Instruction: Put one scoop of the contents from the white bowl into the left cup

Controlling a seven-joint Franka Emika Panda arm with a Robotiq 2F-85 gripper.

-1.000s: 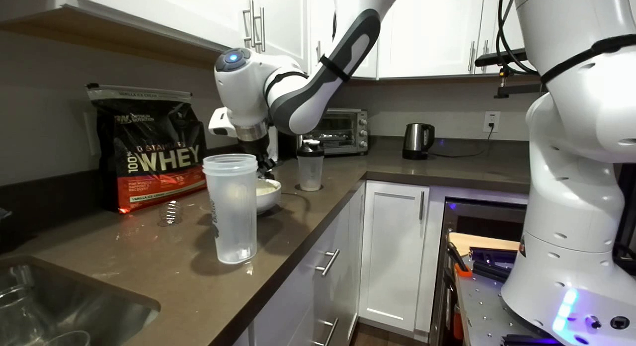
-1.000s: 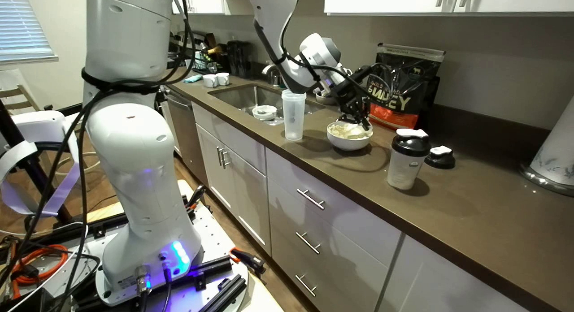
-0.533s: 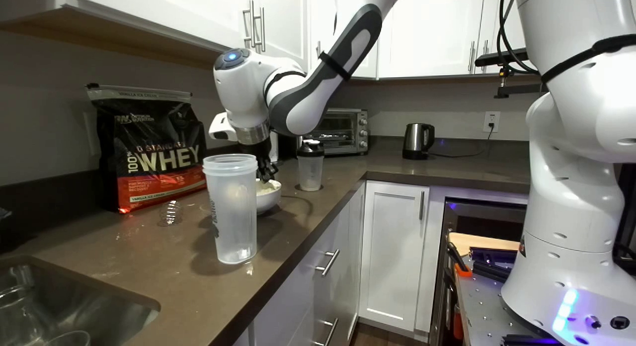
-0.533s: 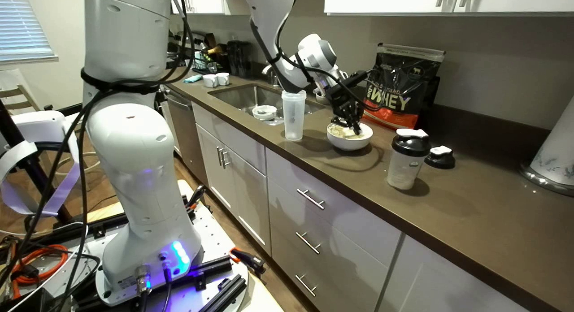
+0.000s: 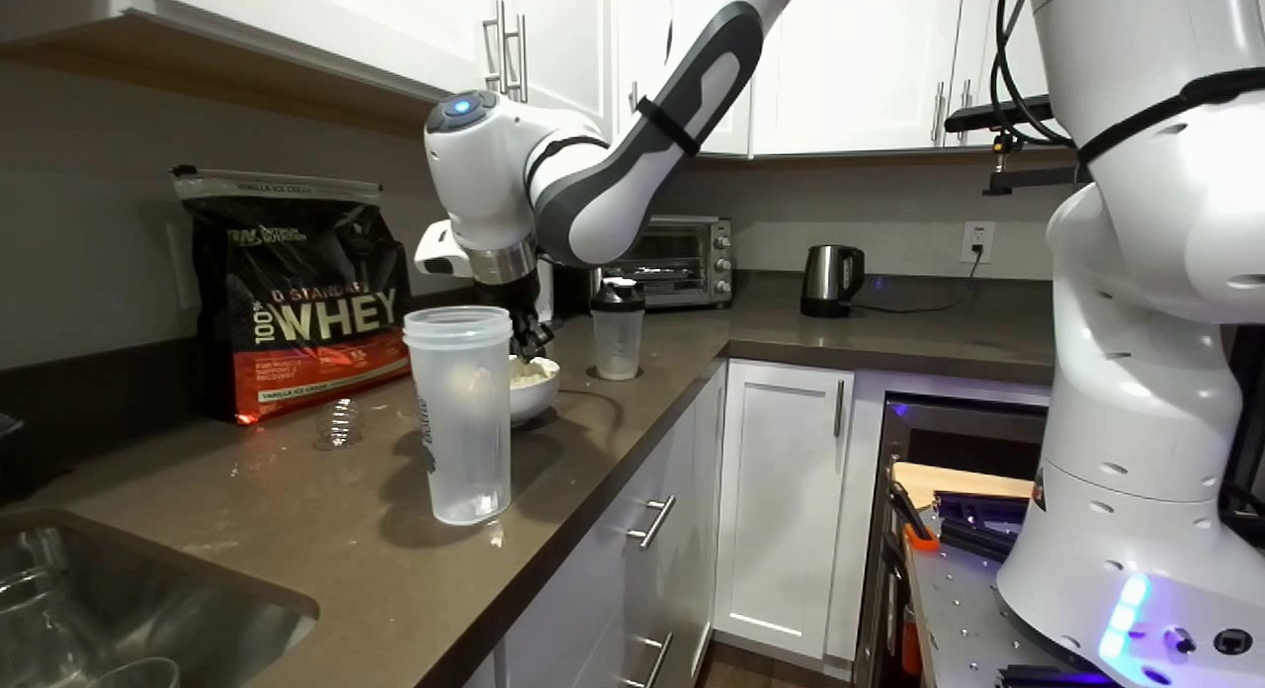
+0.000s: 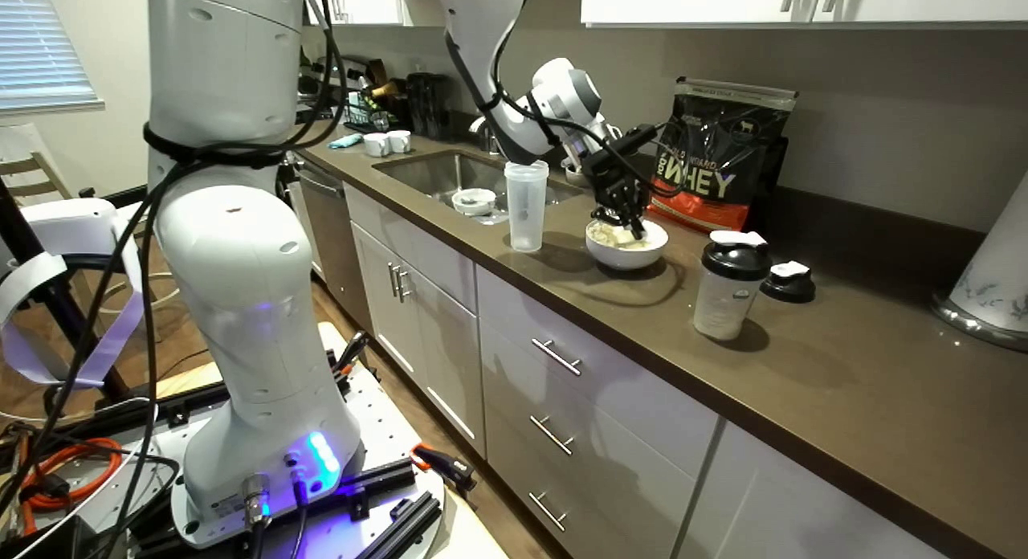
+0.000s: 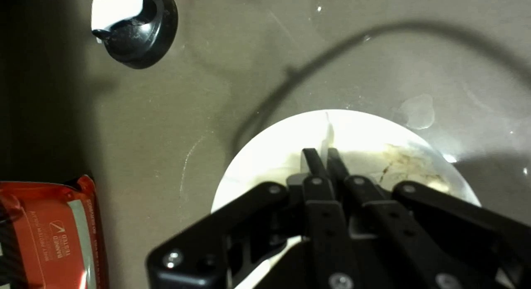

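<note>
Because my tool (image 7: 322,153) is drawn down to a narrow gap on a thin pale strip, which I take for the handle of the scoop (image 7: 325,144), I judge slipping to be the first danger in the wrist view: so slim a handle may twist under load and spill what it carries. The scoop's head I cannot make out, nor whether it is filled. Under the tool sits the white bowl (image 7: 356,125), and pressing too hard could slide it. Around it the grey-brown table (image 7: 153,133) shows scuffs, with a black cap (image 7: 155,40) far left and the whey bag (image 7: 45,239) near left.

In an exterior view, the left cup (image 6: 526,210) stands upright to the bowl's left, apart from it, and my arm (image 6: 491,41) shows just above its rim; a low swing might topple it. Pale powder (image 6: 609,235) lies in the bowl. On the right is a smaller clear cup (image 6: 721,302), where pouring would be a mistake.

In an exterior view, the left cup (image 5: 463,426) stands near, taller than the bowl, so too little lift would strike its side. A toaster oven (image 5: 677,263) and a kettle (image 5: 823,281) stand toward the far corner, below white cabinets (image 5: 850,65).
</note>
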